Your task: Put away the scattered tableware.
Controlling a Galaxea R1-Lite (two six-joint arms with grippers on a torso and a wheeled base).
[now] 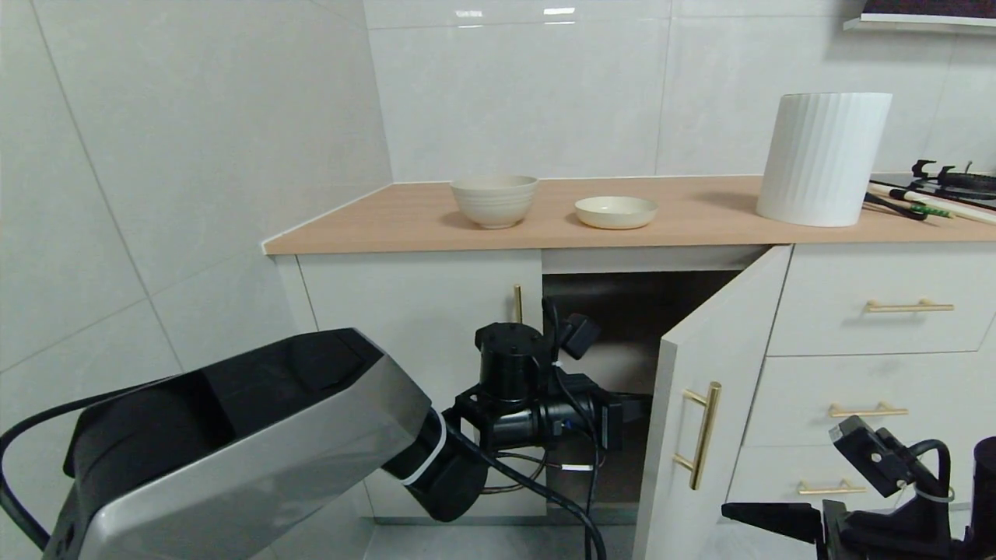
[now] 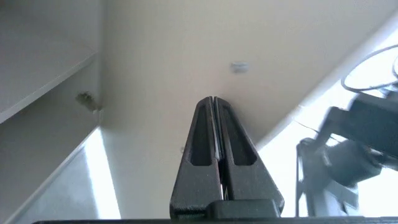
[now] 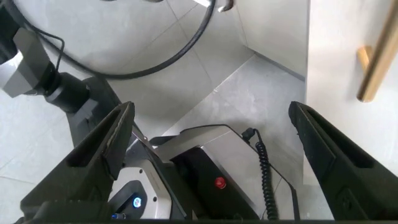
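Bowl [image 1: 494, 201] and small dish [image 1: 615, 211] sit side by side, apart, on the wooden countertop [image 1: 700, 208]; a ribbed white container [image 1: 825, 159] stands further right, with chopsticks [image 1: 930, 204] lying beyond it. Left gripper [image 2: 213, 102] has its fingers pressed together, holding nothing, and pokes into the cabinet under the counter past the open door [image 1: 700, 389]. Right gripper [image 3: 208, 118] is spread wide, empty, low near the floor by that door's gold handle [image 3: 373, 65].
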